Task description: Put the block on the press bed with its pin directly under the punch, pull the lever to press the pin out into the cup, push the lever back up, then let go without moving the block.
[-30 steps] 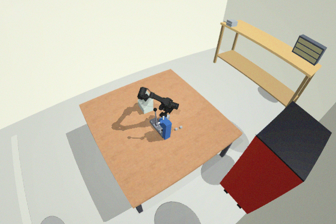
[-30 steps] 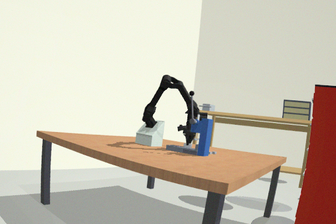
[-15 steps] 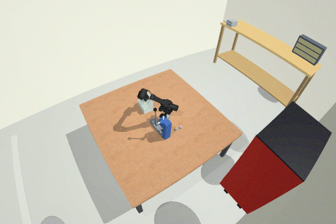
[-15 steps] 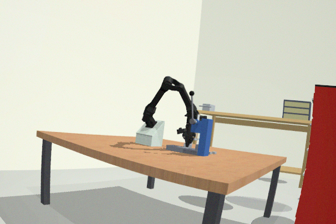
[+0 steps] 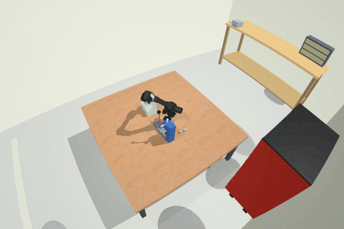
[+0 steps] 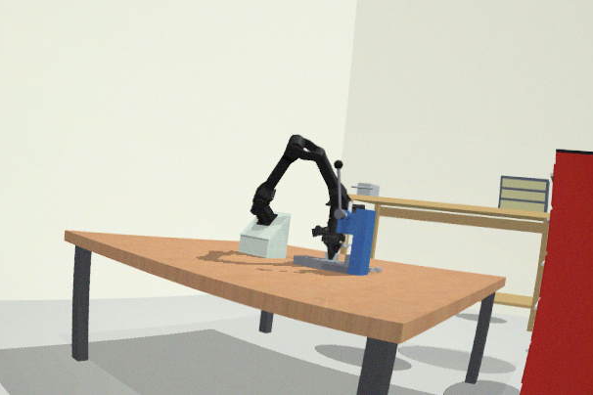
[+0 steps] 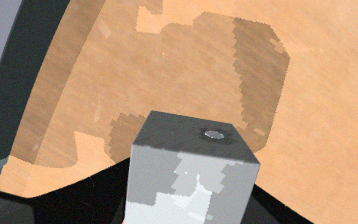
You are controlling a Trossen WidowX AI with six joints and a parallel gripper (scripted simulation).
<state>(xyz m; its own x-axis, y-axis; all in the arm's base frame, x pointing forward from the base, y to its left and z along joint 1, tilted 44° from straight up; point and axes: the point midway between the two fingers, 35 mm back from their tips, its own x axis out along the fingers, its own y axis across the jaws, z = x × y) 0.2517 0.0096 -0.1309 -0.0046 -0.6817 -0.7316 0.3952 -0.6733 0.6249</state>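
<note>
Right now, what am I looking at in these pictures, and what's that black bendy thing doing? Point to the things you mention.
The black bendy thing is a robot arm (image 5: 164,102) (image 6: 278,171). It stands on a pale green base (image 5: 149,109) (image 6: 275,244). Its end effector (image 6: 332,251) works like pinching fingers, and it is holding a grey block (image 7: 187,172) with a small round pin (image 7: 214,134) in it.

One picture looks down from high up, one looks from the side, and one looks from the robot's wrist.

On the wooden table (image 5: 125,161) (image 6: 225,274) there is also a blue press (image 5: 170,131) (image 6: 363,241) with a tall lever (image 5: 159,117) (image 6: 339,188).
</note>
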